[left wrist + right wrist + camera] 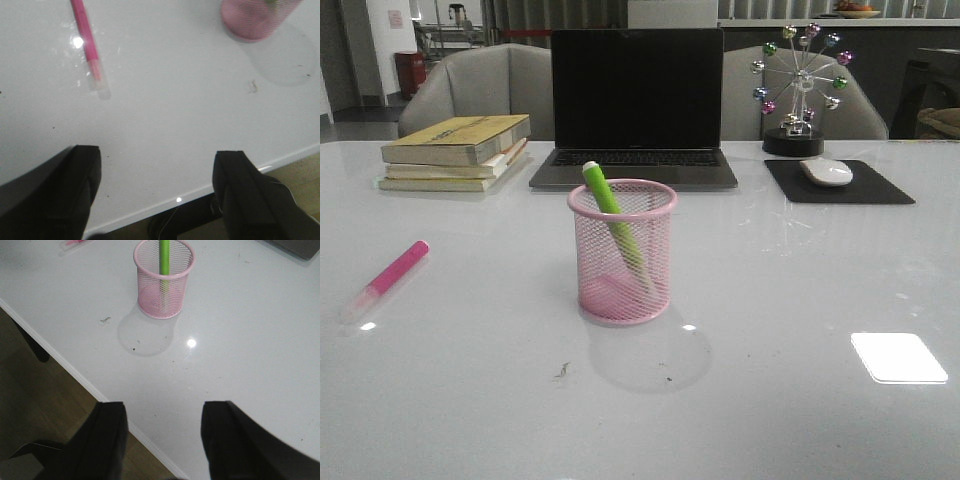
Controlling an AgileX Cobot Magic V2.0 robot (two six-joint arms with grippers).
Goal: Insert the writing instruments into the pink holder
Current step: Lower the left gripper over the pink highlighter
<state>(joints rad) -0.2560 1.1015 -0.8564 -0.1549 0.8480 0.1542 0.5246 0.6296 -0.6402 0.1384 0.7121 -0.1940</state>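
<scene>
The front view alone shows the whole laptop (636, 105), books (456, 150) and mouse (826, 171) at the back of the tabletop (800, 290). The pink holder (622, 250) stands mid-table with the green highlighter (612, 220) leaning inside. The pink highlighter (388, 279) lies flat well to its left. Only the wrist views show the left gripper (160, 192) and right gripper (164, 437), jaws part open, empty.

I see bright overhead light glaring off the glossy table (900, 357); the pink holder (622, 251) casts a soft shadow; wrist views blur slightly.
</scene>
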